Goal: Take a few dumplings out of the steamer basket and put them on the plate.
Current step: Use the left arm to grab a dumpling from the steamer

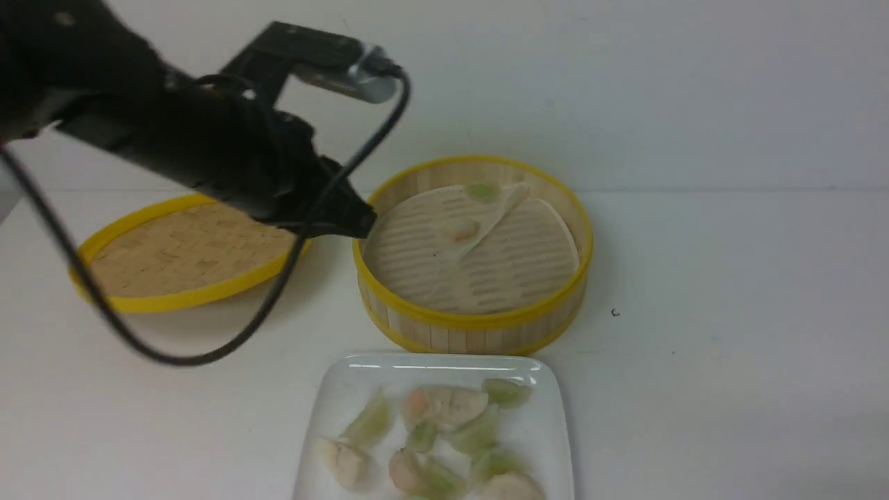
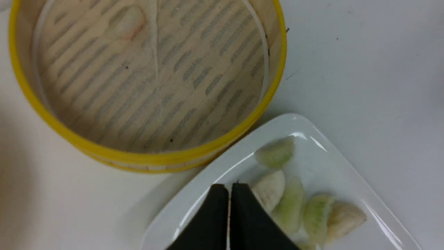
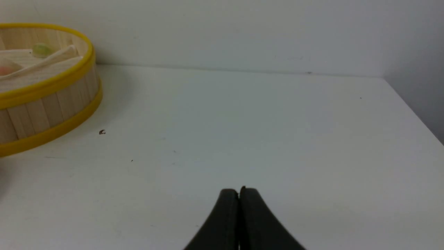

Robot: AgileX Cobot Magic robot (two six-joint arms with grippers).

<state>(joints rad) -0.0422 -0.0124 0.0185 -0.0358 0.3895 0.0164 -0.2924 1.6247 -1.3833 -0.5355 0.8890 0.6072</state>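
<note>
Where they crowd the plate (image 1: 545,430), translucent dumplings (image 1: 451,406), pale green or pinkish

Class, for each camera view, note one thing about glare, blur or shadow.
Front view: soft focus, glare streaks on the plate rim, dumplings blurry. Left wrist view: left gripper blurred up close, steamer basket sharper. Right wrist view: faint shadow beside the basket, right gripper soft.

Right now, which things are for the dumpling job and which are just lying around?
For the job: dumplings, steamer basket, plate.
Just lying around: woven lid, tiny dark speck.
</note>
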